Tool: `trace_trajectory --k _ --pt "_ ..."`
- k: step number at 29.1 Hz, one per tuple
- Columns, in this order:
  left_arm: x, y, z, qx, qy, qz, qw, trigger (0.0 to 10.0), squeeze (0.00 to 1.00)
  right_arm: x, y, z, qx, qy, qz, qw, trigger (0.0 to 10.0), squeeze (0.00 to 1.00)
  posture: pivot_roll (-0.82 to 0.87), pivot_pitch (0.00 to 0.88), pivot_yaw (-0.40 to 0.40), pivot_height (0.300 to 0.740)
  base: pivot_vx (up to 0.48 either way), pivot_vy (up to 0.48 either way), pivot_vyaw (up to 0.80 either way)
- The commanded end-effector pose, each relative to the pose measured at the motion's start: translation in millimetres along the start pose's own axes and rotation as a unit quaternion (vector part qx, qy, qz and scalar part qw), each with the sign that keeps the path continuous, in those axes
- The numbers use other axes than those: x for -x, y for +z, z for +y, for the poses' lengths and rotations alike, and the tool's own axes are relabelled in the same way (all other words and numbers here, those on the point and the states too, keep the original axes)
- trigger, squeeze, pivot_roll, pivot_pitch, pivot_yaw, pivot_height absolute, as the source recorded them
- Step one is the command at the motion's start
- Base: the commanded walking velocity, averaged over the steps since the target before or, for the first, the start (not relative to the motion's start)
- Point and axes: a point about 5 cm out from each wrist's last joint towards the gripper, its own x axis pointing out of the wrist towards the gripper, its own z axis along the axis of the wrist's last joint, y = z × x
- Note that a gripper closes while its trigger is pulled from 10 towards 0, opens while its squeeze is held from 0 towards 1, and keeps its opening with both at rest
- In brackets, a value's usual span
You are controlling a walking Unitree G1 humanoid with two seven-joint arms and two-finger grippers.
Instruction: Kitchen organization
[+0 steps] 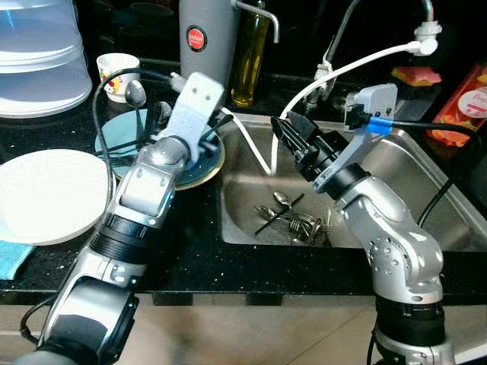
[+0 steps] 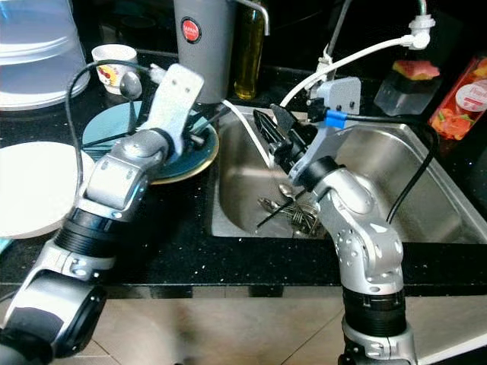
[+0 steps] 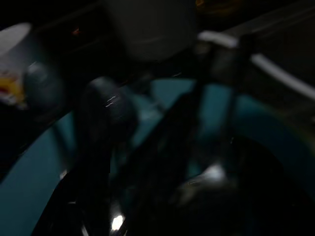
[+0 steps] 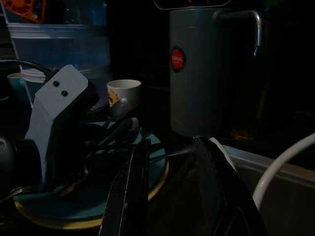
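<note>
Left eye view: left gripper (image 1: 156,114) fingers over teal plate (image 1: 114,137) on desk, grip cannot be told; right gripper (image 1: 283,131) fingers parted, holding nothing, above sink (image 1: 426,182), cutlery (image 1: 293,217) lying below them.

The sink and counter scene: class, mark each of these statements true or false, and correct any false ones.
1. Cutlery lies in the bottom of the sink. True.
2. The teal plate sits inside the sink. False: it rests on the black counter beside the sink.
3. The right end effector is over the sink's left part, fingers apart. True.
4. The white plate is stacked on the teal plate. False: it lies apart, further to the robot's left.
5. The left end effector is over the teal plate. True.
</note>
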Motion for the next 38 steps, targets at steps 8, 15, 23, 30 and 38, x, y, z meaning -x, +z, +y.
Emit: trace_trajectory --k 8,15,23,30,38 --pt "-0.8 5 -7.5 0.036 -0.046 0.007 0.998 8.7 0.0 0.9 0 -5.2 0.001 -0.013 -0.002 1.0 10.0 0.0 0.21 0.03 -0.113 0.74 0.0 0.0 0.0" --pt "-1.6 8 -16.0 0.047 -0.095 0.006 0.994 8.1 0.0 1.2 -1 -4.9 -0.001 -0.014 -0.001 1.0 10.0 0.0 0.21 0.033 -0.115 0.74 0.0 0.0 0.0" --pt "-7.1 -4 -19.0 0.062 -0.123 0.037 0.99 2.0 0.0 0.4 0 -4.1 -0.003 -0.014 -0.003 1.0 10.0 0.0 0.2 0.04 -0.112 0.74 0.0 0.0 0.0" --pt "-10.6 -14 -19.5 0.084 -0.145 0.056 0.984 0.0 0.0 0.9 -1 -4.1 -0.004 -0.016 -0.003 1.0 10.0 0.0 0.21 0.041 -0.112 0.74 0.0 0.0 0.0" --pt "-9.2 -6 -15.2 0.082 -0.133 0.03 0.987 0.0 0.0 0.7 0 -4.5 -0.005 -0.016 -0.003 1.0 10.0 0.0 0.21 0.043 -0.116 0.74 0.0 0.0 0.0"
